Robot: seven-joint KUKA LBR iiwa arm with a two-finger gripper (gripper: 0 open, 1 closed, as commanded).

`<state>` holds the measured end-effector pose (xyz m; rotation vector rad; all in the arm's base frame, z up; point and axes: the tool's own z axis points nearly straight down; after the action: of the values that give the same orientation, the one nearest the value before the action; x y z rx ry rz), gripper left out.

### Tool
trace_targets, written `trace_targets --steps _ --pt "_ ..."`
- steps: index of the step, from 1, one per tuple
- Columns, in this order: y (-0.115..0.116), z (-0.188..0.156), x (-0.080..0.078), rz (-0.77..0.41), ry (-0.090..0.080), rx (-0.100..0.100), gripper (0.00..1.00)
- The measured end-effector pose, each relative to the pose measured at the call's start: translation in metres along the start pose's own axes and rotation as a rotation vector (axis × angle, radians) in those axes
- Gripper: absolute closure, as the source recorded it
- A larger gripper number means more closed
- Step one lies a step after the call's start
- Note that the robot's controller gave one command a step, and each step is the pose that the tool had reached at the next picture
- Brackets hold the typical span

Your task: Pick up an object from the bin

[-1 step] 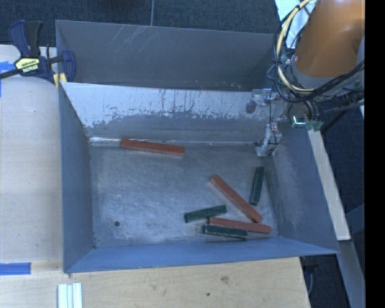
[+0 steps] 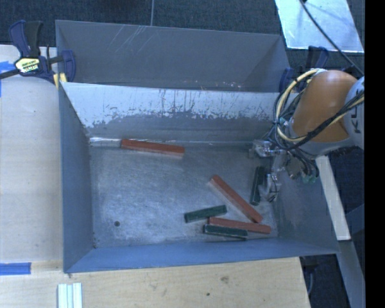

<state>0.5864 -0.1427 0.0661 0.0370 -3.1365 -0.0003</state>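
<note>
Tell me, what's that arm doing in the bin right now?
Gripper down at the bin right side. Nearest thing: dark green stick, just left of it. Dark green stick and second red-brown stick crowd the slanted red-brown stick's front end.

The left and middle of the bin [image 2: 135, 197] floor lie bare, open from above; one red-brown stick [image 2: 153, 147] hugs the back wall's foot. Near the right front corner a slanted red-brown stick [image 2: 236, 199], a dark green stick [image 2: 205, 214] and a red-brown and green pair [image 2: 234, 228] crowd together; the claw [image 2: 264, 188] hangs just beside them, near the right wall.
</note>
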Motion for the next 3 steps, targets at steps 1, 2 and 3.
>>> trace_targets --steps 1,2,3 --pt "0.003 -0.007 -0.005 -0.005 -0.015 0.000 1.00" --pt "0.002 -0.005 -0.004 -0.006 -0.010 0.001 0.00" --pt "-0.004 -0.005 0.061 -0.542 -0.010 -0.005 0.00"
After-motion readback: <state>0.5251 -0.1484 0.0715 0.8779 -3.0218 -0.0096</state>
